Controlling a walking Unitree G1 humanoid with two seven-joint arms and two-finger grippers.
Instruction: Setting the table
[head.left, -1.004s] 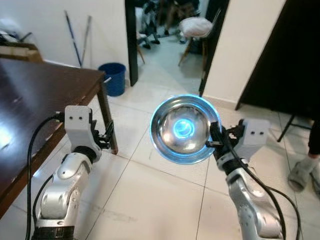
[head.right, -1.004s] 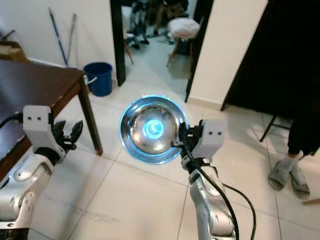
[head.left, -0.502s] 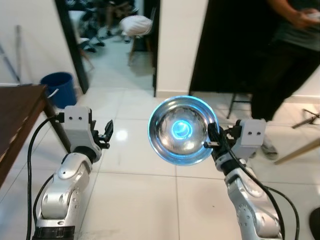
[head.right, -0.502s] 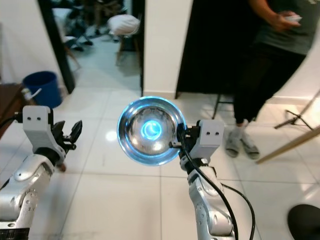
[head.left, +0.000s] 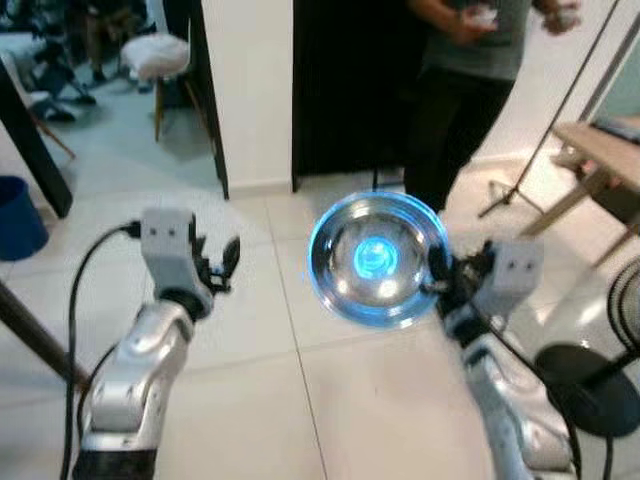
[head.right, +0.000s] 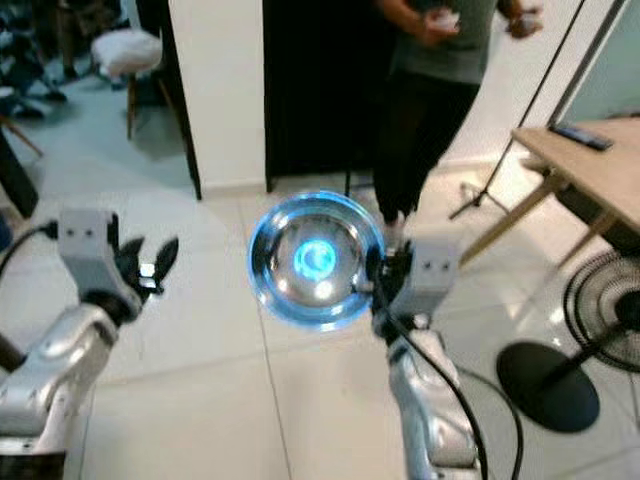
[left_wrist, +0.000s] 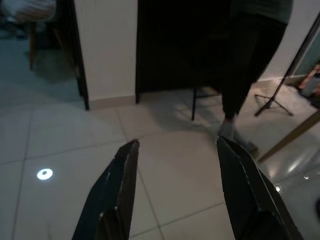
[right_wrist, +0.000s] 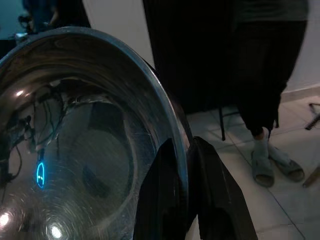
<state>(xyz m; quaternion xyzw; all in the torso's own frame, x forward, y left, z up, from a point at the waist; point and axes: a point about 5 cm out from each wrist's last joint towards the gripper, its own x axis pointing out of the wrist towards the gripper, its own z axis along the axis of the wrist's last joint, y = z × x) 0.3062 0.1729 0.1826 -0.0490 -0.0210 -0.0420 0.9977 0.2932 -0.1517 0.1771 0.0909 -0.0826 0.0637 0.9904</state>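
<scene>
Right end effector (head.right: 376, 283) pinches the steel bowl (head.right: 315, 260) by its rim; left end effector (head.left: 226, 262) spread, released; open tiled floor (head.left: 330, 400) ahead

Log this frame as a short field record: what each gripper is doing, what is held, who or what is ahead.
held item: steel bowl, tilted so its inside faces the head camera
right gripper: clamped on the bowl's rim
left gripper: open, holding nothing, raised over the floor
person: standing ahead by the dark doorway, wearing sandals
right side: wooden table, fan base, tripod stand
left background: chair with a white cushion
floor: pale tiles
</scene>
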